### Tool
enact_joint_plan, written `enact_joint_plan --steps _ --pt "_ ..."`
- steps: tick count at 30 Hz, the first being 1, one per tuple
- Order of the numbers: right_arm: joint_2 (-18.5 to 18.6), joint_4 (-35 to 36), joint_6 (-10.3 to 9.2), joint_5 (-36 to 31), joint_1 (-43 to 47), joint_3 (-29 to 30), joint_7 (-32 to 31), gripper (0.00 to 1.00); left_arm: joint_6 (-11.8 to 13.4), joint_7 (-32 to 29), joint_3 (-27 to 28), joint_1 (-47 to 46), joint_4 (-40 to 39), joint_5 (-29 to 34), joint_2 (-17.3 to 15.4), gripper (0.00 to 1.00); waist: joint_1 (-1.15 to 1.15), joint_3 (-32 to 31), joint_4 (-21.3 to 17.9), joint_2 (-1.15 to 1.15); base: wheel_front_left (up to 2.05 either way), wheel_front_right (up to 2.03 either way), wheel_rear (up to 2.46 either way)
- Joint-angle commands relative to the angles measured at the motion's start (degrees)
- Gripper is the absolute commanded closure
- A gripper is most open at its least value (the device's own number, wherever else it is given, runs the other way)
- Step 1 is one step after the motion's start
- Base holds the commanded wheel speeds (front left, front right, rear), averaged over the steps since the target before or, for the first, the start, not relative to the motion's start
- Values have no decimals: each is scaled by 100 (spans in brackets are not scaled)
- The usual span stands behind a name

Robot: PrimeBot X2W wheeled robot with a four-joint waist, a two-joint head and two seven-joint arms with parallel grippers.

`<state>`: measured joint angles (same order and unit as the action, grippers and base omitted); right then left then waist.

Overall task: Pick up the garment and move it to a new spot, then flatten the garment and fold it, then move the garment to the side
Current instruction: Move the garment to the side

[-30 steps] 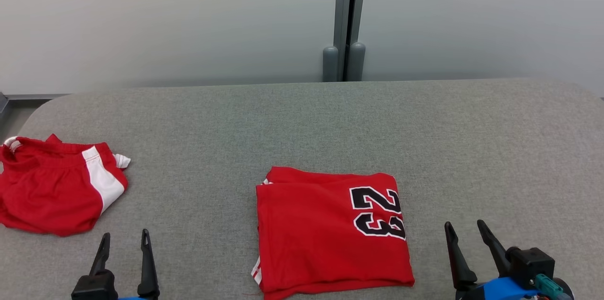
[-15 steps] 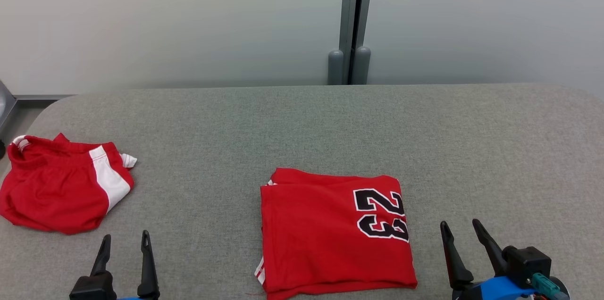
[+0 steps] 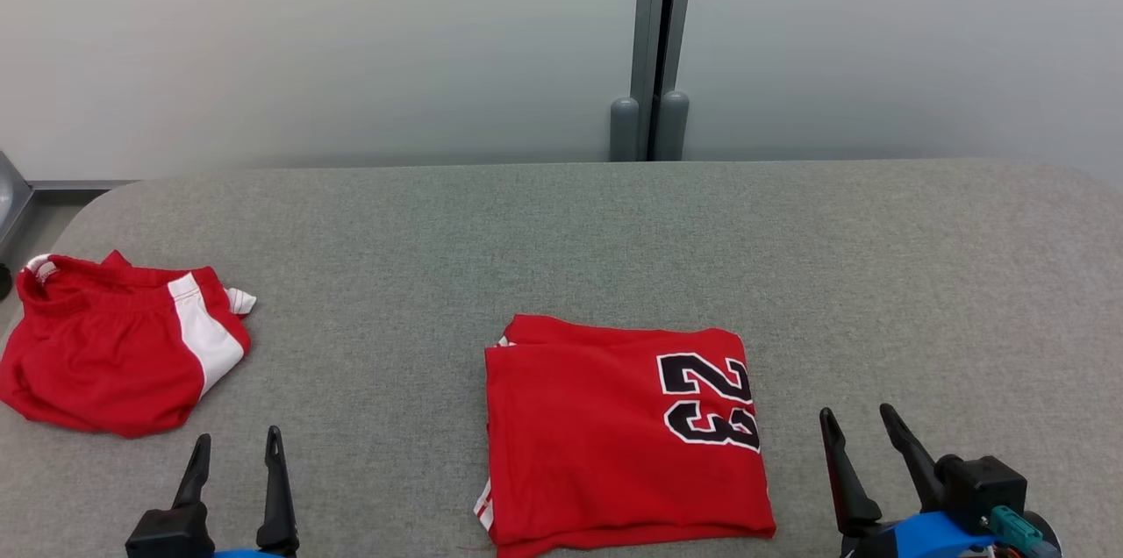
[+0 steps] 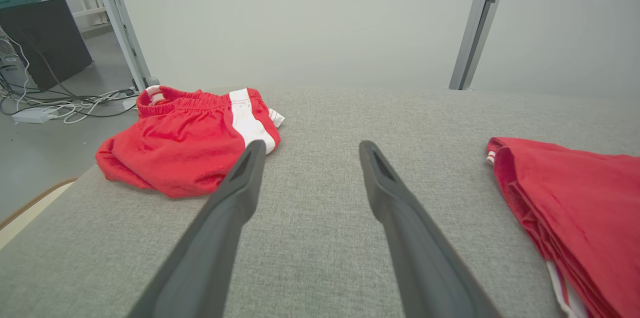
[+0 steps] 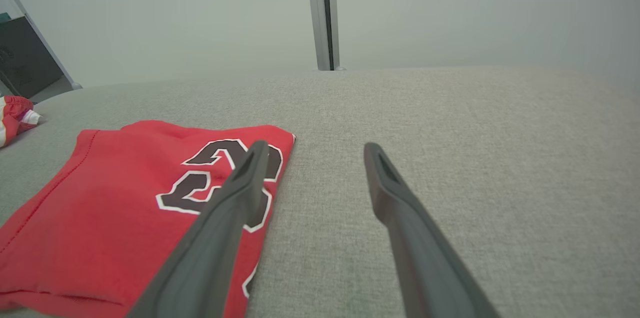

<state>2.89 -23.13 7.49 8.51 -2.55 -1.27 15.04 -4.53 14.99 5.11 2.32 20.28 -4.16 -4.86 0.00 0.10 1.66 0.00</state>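
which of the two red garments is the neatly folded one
The red jersey with the black 23, squared into a flat rectangle with straight edges. The red shorts with the white stripe, off to its left, lie bunched and rumpled.

- Soft, even, fairly bright light in every view; the reds read rich and saturated.
- Shadows are faint: a thin dark line under the folded garment (image 3: pixel 614 444) at lower centre of the head view.
- Head view is sharp; the desk (image 3: pixel 561 233) weave reads clearly.
- Left wrist view bends at its edges: the post (image 4: pixel 477 28) at upper right leans, and the left claw (image 4: pixel 311 148) blurs toward the bottom edge.
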Motion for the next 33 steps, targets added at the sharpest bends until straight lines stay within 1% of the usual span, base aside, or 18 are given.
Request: enact_joint_plan --steps 1,11,15,20,26,29,33 --pt "1 -1 1 -41 -42 9 20 0 -2 27 6 -83 11 -27 -28 0 0 1 0 0 0 0 0" --pt "1 -31 1 -14 -89 -68 20 0 45 27 -23 -65 -27 -65 -58 0 0 35 1 0 0 0 0" --pt "2 -29 1 -23 -317 -280 20 0 67 27 -37 -128 -56 -74 -67 0 0 89 26 0 0 0 0" --pt "2 -122 1 -61 -853 -598 -63 0 92 27 -66 -222 -93 -67 -82 0 0 236 82 0 0 0 0" --pt "5 -660 1 -163 -1452 -745 -557 0 108 27 -134 -410 -131 -38 -58 0 0 487 213 0 0 0 0" --pt "15 -1032 1 -233 -1603 -695 -763 0 117 27 -155 -474 -169 -39 -39 0 0 625 277 0 0 0 0" --pt "17 -1437 1 -294 -1635 -579 -877 0 133 27 -176 -589 -147 -46 -12 0 0 776 327 0 0 0 0"
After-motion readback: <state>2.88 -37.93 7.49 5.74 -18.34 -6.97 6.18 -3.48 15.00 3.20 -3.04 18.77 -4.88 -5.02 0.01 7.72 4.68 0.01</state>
